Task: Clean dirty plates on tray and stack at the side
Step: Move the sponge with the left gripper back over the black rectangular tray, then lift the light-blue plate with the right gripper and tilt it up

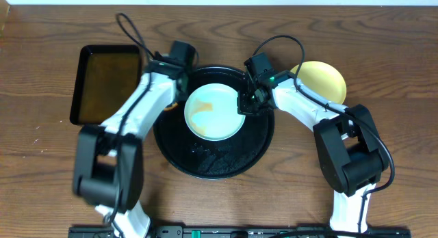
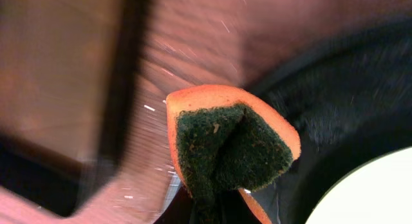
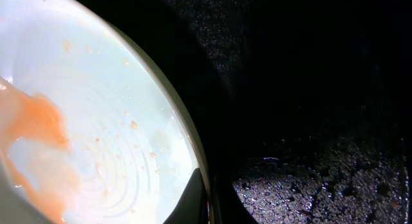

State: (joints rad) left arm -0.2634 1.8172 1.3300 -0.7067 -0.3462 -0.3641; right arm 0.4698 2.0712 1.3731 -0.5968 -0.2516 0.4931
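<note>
A pale mint-blue dirty plate (image 1: 213,111) with an orange-brown smear lies in the upper half of the round black tray (image 1: 213,163). My right gripper (image 1: 244,103) is shut on the plate's right rim. In the right wrist view one dark finger (image 3: 190,201) lies outside the rim of the plate (image 3: 96,121), over the wet tray (image 3: 322,121). My left gripper (image 1: 179,94) hovers at the tray's upper left edge, shut on a folded orange sponge (image 2: 232,147) with its dark green scouring side out. A pale yellow plate (image 1: 323,81) rests on the table right of the tray.
A rectangular black tray (image 1: 106,84) with a brownish inside sits at the far left on the wooden table (image 1: 55,163). The right arm's links (image 1: 349,152) stand over the table's right side, partly covering the yellow plate.
</note>
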